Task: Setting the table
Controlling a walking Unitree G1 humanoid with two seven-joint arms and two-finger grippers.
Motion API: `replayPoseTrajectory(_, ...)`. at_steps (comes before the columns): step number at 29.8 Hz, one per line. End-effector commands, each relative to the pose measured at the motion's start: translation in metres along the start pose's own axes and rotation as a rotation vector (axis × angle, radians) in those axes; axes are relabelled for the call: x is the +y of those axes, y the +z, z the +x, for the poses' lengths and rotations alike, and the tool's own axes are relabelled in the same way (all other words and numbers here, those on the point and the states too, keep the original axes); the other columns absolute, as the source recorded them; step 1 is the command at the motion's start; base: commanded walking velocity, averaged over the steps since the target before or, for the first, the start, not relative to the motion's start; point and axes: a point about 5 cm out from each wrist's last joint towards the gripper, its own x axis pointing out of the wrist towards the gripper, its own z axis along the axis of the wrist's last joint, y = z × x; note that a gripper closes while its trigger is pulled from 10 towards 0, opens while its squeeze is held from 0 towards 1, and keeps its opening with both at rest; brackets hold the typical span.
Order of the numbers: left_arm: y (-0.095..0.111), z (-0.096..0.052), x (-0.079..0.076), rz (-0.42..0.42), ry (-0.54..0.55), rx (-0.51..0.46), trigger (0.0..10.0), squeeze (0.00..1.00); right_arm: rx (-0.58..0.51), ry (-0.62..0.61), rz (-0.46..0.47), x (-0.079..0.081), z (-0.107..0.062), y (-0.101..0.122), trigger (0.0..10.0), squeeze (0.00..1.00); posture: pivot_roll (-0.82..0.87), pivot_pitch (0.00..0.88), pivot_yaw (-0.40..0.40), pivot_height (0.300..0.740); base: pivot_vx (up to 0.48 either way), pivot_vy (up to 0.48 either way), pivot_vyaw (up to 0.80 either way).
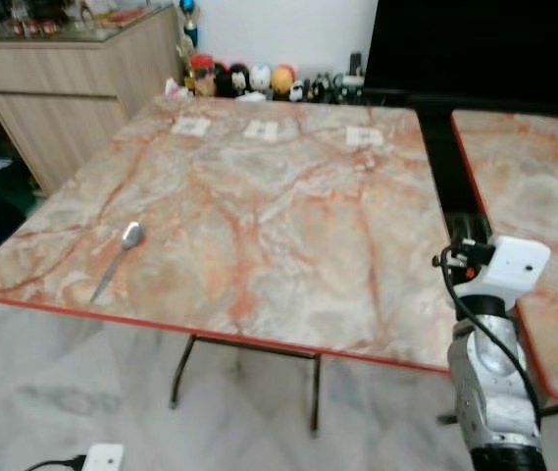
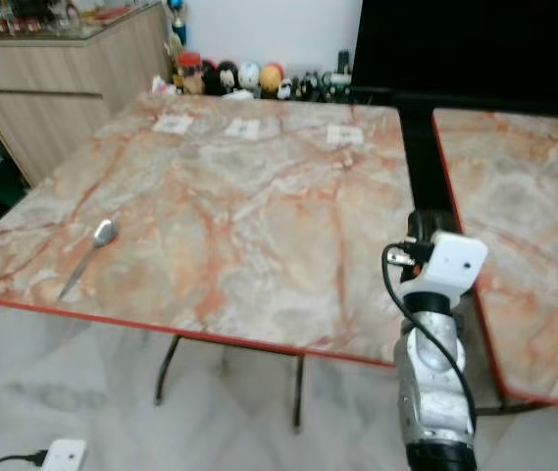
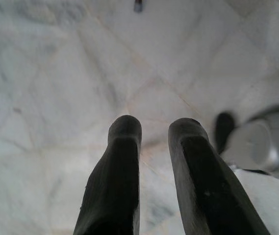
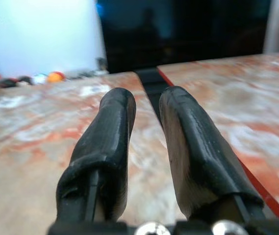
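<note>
Marble-patterned tabletop (image 1: 259,216) carries a metal spoon (image 1: 119,257) near its left edge; right claw (image 4: 146,105) hovers narrow and empty at the right edge, left claw (image 3: 154,132) narrow over the floor (image 3: 56,73).

Ahead of us the marble table (image 1: 259,206) lies mostly bare. A spoon (image 1: 120,257) sits near its front left edge, and three small paper cards (image 1: 262,130) line the far edge. A narrow dark gap (image 1: 440,167) parts it from a second table (image 1: 543,186) on our right. A cabinet (image 1: 63,78) flanks the left.
</note>
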Motion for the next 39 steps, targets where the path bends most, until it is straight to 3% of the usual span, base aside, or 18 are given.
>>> replayPoseTrajectory(1,0.0009,-0.0003,0.0036,0.004,0.006,0.001,10.0,0.0,-0.028,0.012,0.01,0.0042,0.0034,0.0071,10.0,1.0,0.05,0.0,-0.013,0.74,0.0,0.48,0.0)
replayPoseTrajectory(6,-0.0009,-0.0007,0.0038,0.004,0.008,0.004,10.0,0.0,-0.011,0.007,0.008,0.0049,0.0027,0.0039,10.0,1.0,0.05,0.0,-0.012,0.74,0.0,0.48,0.0)
replayPoseTrajectory(7,-0.0009,-0.0007,0.0037,0.004,0.008,0.004,10.0,0.0,-0.008,0.008,0.005,0.0052,0.0026,0.0032,10.0,0.29,0.05,0.0,-0.012,0.74,0.0,0.48,0.0)
replayPoseTrajectory(8,-0.0009,-0.0007,0.0037,0.004,0.008,0.004,10.0,0.0,-0.008,0.008,0.005,0.0052,0.0026,0.0032,10.0,0.29,0.05,0.0,-0.012,0.74,0.0,0.48,0.0)
replayPoseTrajectory(9,-0.0011,-0.0007,0.0034,0.003,0.008,0.004,10.0,0.0,-0.006,0.007,0.005,0.0051,0.0027,0.003,10.0,0.0,0.05,0.0,-0.012,0.74,0.0,0.48,0.0)
replayPoseTrajectory(39,0.001,-0.0007,0.006,-0.005,0.014,-0.002,10.0,0.0,0.019,0.006,0.01,0.0088,0.0031,-0.002,10.0,0.0,0.06,0.0,-0.015,0.74,0.0,0.48,0.0)
